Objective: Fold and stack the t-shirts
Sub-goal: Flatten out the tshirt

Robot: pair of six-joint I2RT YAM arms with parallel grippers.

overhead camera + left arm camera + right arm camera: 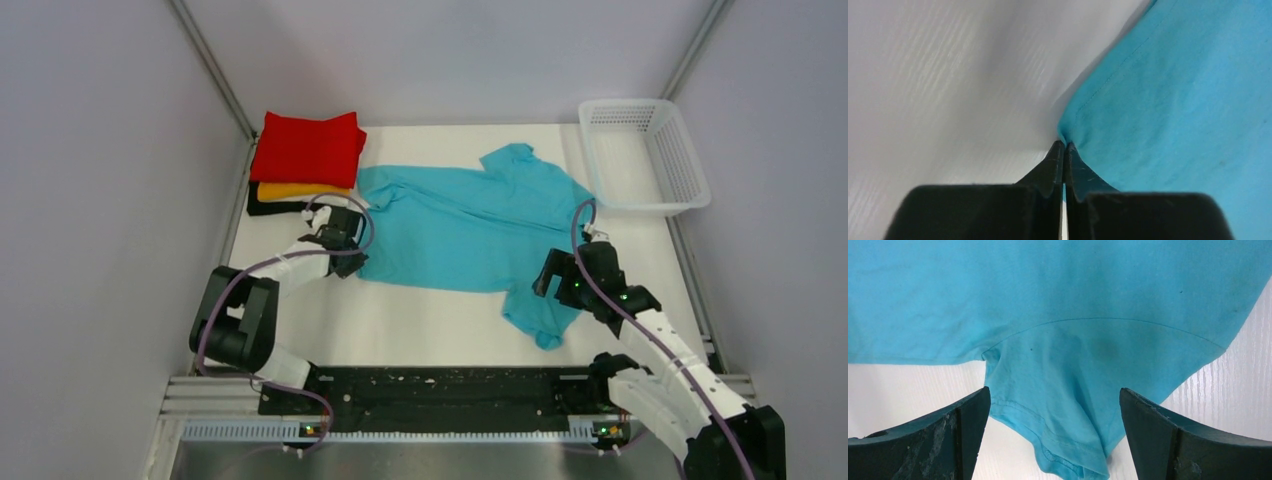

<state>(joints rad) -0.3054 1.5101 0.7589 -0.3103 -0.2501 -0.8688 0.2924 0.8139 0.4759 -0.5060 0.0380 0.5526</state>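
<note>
Just beyond the left gripper (1064, 146), on its left, sits the stack (300, 168), red on top with orange and black edges showing beneath, so those shirts look finished. The left gripper is clenched, fingers pressed together, with the hem corner of the tee (455, 225) pinched at their very tips and bare table (948, 90) to its left. The tee lies spread between the two grippers, hem toward the left one, collar and sleeves toward the right one, wrinkled but with no fold in it. The right gripper (1053, 395) hangs released, jaws wide apart, straddling the near sleeve and its armpit seam; whether the fingers touch the cloth I cannot tell. Past it, to its right, stands the basket (690, 170). By my reading the job is mostly done: what is left is to fold this one tee and set it on the stack
</note>
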